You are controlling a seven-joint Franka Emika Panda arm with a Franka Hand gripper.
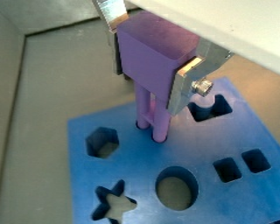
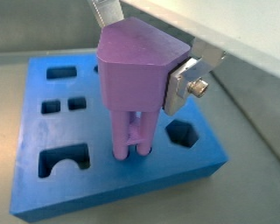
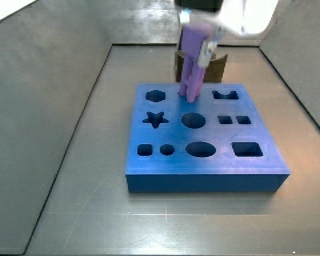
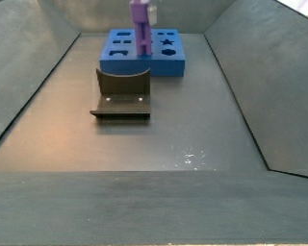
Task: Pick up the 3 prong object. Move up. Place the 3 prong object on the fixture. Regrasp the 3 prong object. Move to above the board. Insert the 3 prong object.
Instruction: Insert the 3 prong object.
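The 3 prong object [image 1: 157, 72] is held upright over the board [image 1: 130, 166].

In both wrist views the gripper [image 2: 140, 48] is seen clamped on the purple piece, prongs pointing down at the blue slab's top. In a side view the piece [image 3: 194, 65] is shown above the board [image 3: 203, 150]. In a side view the fixture [image 4: 123, 88] is seen on the floor, just before the board [image 4: 146, 53], apart from the piece [image 4: 141, 27].
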